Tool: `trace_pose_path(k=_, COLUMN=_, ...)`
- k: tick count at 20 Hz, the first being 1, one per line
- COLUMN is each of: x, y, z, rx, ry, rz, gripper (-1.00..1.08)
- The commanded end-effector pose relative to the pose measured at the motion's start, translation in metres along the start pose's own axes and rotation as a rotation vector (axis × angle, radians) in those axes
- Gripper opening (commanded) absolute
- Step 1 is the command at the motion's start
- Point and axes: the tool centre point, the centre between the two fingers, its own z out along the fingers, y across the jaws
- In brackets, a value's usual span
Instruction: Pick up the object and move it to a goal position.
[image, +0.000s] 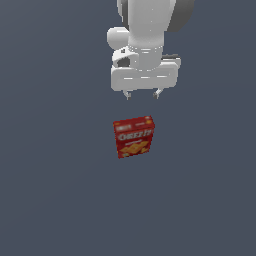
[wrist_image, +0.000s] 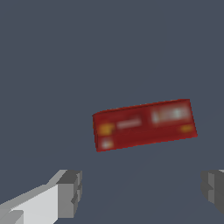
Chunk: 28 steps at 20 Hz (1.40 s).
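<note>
The red cracker box (image: 133, 136) stands upright on the flat grey surface, its front with white lettering and orange crackers facing the exterior view. My gripper (image: 142, 93) hangs above and behind it, clear of the box, with its two short fingers spread apart and nothing between them. In the wrist view the box's red top face (wrist_image: 144, 124) shows slightly tilted, apart from the fingers (wrist_image: 70, 192), which stand wide open either side of a gap.
A plain dark grey surface (image: 50, 190) extends around the box in both views. No other objects show.
</note>
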Motion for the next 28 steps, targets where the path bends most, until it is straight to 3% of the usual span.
trace_pose_path(k=1, x=0.0, y=0.0, z=0.0, rx=0.0, ry=0.0, rz=0.0, gripper=1.0)
trace_pose_path(k=12, x=0.004, y=0.033, z=-0.002, rx=0.002, ry=0.01, rz=0.071, gripper=1.0)
trace_pose_path(k=20, x=0.004, y=0.032, z=-0.001, rx=0.002, ry=0.009, rz=0.087, gripper=1.0)
trace_pose_path(k=28, x=0.006, y=0.032, z=0.005, rx=0.0, ry=0.005, rz=0.183, gripper=1.0)
